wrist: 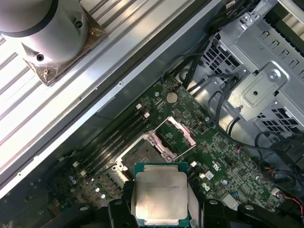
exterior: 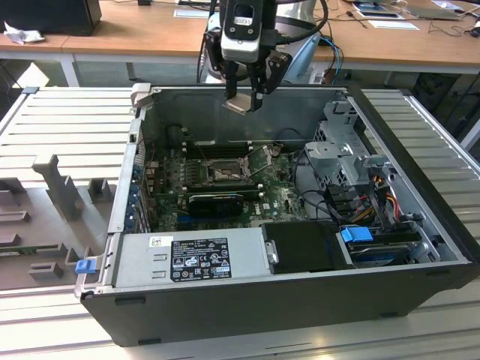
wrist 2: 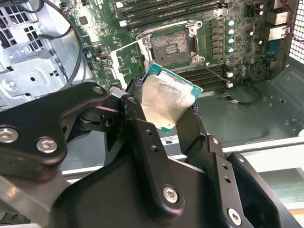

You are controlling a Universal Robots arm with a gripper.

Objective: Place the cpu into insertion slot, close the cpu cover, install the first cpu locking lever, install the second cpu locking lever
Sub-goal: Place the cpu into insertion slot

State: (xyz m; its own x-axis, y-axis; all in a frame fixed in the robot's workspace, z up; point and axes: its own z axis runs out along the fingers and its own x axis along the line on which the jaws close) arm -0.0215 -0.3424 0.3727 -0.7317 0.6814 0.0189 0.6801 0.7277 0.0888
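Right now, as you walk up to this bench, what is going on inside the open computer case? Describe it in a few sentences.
A robot arm's end effector hangs above the open computer case, shut on the cpu and gripping the chip by two opposite edges. The cpu is in the air, not yet seated. Below it, on the green motherboard, the insertion slot is bare and the cpu cover is swung up off it.
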